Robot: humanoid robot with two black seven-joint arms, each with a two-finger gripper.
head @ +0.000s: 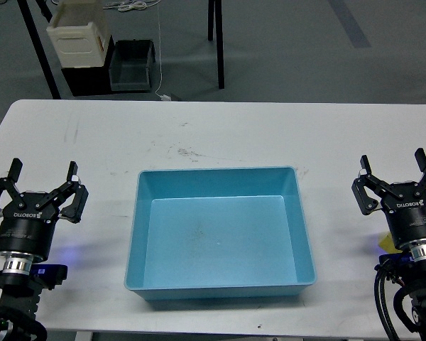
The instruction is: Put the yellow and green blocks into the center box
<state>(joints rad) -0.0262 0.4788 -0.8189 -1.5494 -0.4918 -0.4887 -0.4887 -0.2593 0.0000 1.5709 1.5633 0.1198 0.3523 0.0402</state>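
The center box (138,234), a shallow light-blue tray, lies in the middle of the white table with nothing inside it. My left gripper (44,172) stands open over the table to the tray's left, with nothing between its fingers. On the tray's right, my right gripper (392,167) is likewise open and holds nothing. A small corner of the yellow block (388,244) peeks out from behind the right wrist, on the table; the rest of it is hidden. The green block is out of view.
Beyond the table's far edge, on the floor, stand a cream crate (74,30) on a black base and a small dark grey bin (131,65). Black stand legs (214,28) rise behind the table. A thin white cable (160,57) runs down to the table's far edge.
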